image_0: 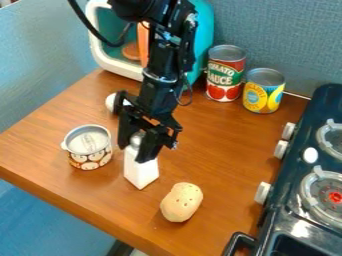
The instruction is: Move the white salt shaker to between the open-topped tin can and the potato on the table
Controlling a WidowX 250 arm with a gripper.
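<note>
so the black gripper [133, 154] is down around the silver top of a white shaker [141, 173] on the wooden counter [217, 145]. can't really tell if the jaws are clamped or loose. shaker's between the lidded can [91, 159] and the potato [181, 202].

From where I stand, the black arm [164, 55] comes in at the top, its base out of sight, and drops steeply with a slight lean to the left. A dark cable [91, 27] curves off its upper part; thinner wiring [188, 92] loops beside the wrist [159, 82]. The gripper [133, 153] points downward.
</note>
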